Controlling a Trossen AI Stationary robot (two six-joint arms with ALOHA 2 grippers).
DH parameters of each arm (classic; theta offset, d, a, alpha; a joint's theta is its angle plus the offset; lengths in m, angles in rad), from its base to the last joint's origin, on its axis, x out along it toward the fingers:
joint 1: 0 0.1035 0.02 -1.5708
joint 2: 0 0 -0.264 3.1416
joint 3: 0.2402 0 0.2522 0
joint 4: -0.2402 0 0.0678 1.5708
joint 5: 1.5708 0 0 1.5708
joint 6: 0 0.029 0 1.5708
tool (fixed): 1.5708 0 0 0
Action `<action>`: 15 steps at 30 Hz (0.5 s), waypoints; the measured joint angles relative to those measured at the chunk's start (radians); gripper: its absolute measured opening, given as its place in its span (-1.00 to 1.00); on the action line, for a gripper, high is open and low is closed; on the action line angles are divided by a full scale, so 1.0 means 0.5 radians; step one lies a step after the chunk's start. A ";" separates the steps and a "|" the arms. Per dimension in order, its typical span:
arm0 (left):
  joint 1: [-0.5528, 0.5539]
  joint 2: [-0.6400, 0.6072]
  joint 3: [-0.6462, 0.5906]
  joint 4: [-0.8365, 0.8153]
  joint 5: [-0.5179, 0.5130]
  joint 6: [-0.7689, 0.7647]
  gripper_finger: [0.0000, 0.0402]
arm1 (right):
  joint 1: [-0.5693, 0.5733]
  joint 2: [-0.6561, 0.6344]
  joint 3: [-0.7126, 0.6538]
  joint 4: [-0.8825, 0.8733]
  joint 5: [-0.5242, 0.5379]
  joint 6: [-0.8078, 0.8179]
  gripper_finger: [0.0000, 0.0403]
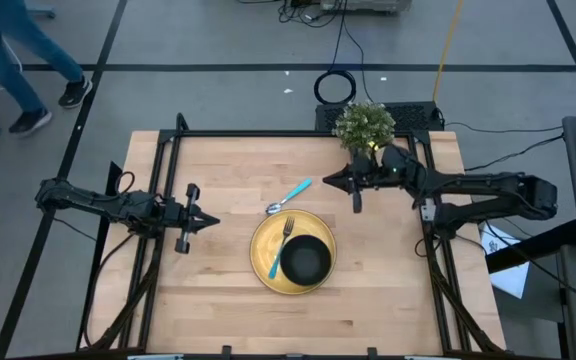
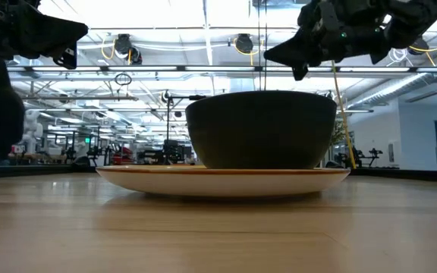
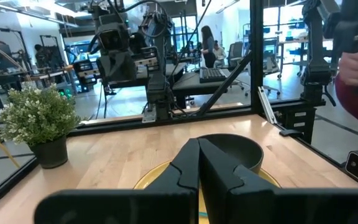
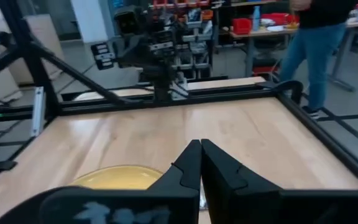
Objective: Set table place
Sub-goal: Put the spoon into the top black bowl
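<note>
Plate (image 1: 264, 268) on the table between both arms

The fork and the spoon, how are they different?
The fork lies on the yellow plate, beside the black bowl; the spoon lies on the bare table, just off the plate's rim. The fork's tines point away from the plate's middle toward the spoon; the spoon slants, its bowl end nearest the plate. Both have light blue handles and silvery metal heads.
</note>
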 joint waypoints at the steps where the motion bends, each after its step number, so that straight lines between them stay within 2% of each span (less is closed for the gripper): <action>1: 0.000 0.000 0.000 0.000 0.000 0.000 -0.96 | -0.010 0.008 0.000 0.009 0.000 0.000 -1.00; 15: 0.000 0.000 0.000 -0.006 -0.007 0.000 -0.96 | -0.047 0.153 0.001 0.063 0.001 -0.055 -1.00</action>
